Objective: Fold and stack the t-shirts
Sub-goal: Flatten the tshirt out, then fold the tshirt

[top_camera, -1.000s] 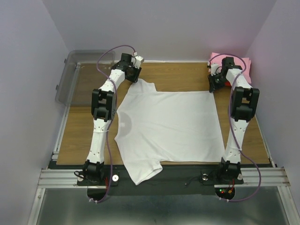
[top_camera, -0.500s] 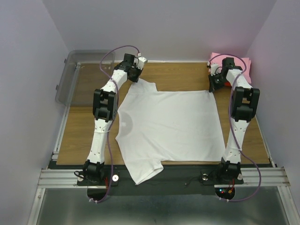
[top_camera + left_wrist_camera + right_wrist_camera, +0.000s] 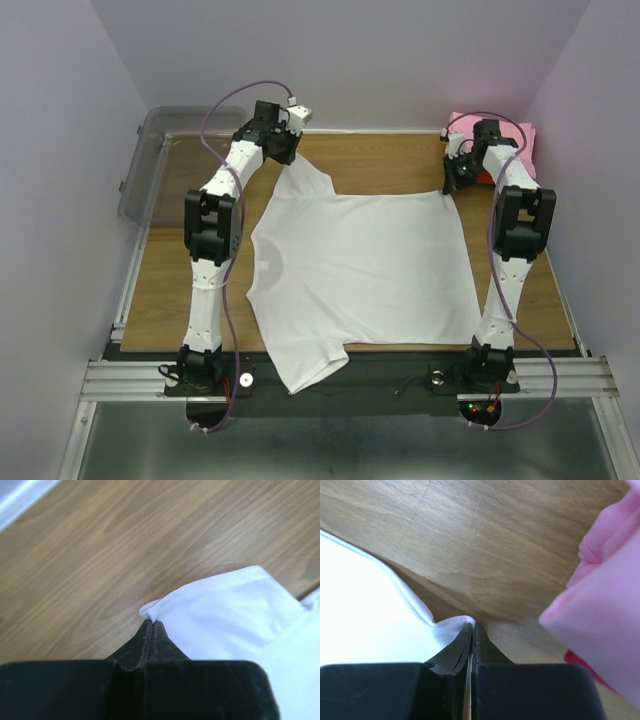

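On the brown wooden tabletop (image 3: 400,165) our large white cloth t-shirt (image 3: 360,270) lies spread flat. Our left gripper (image 3: 151,624) is pinched on its far sleeve edge, our right gripper (image 3: 472,626) on the far hem corner, likely so we can fold that edge toward us.

- The spread t-shirt (image 3: 360,270) lies flat on the middle of the counter (image 3: 170,290), collar towards 9 o'clock. One sleeve reaches past the near edge at 7 o'clock.
- Its far sleeve, at 11 o'clock, is pinched in the left fingers (image 3: 144,642).
- Its far hem corner, at 1 o'clock, is pinched in the right fingers (image 3: 462,647).
- The folded t-shirt (image 3: 525,135) lies just behind the right fingers.
- The bin (image 3: 150,170) stands at 10 o'clock.
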`<state>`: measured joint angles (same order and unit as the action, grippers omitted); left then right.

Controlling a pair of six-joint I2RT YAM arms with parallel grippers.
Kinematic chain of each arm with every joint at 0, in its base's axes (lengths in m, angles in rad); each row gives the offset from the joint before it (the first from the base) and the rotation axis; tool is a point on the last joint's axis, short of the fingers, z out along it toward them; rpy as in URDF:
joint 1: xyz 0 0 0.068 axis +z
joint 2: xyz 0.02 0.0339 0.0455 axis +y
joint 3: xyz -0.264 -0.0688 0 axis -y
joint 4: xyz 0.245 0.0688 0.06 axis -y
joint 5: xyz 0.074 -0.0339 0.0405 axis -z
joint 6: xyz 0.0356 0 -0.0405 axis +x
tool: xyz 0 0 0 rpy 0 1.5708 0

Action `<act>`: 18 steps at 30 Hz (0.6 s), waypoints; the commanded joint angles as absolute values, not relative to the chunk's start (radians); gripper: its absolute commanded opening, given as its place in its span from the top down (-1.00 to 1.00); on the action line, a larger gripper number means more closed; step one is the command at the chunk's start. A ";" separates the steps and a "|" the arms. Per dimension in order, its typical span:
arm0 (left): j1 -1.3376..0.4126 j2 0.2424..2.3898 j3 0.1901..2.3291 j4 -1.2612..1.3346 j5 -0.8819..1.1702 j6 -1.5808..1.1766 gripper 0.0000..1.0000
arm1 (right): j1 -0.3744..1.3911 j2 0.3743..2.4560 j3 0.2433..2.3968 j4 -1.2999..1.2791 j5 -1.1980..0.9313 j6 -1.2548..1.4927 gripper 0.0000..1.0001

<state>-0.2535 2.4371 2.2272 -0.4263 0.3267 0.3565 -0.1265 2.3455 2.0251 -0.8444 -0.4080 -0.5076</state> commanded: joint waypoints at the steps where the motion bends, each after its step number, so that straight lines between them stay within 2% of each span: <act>1: -0.247 2.246 2.180 -0.385 0.370 0.367 1.00 | -0.129 2.238 2.019 -0.850 -0.426 -0.514 0.99; 18: -0.247 1.993 1.895 -0.403 0.387 0.448 1.00 | -0.150 2.120 1.913 -0.850 -0.436 -0.600 0.99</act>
<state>-0.2535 2.1368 1.9446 -0.4156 0.3706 0.4149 -0.1349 2.2066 1.9297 -0.8551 -0.4175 -0.5552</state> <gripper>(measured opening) 0.014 0.023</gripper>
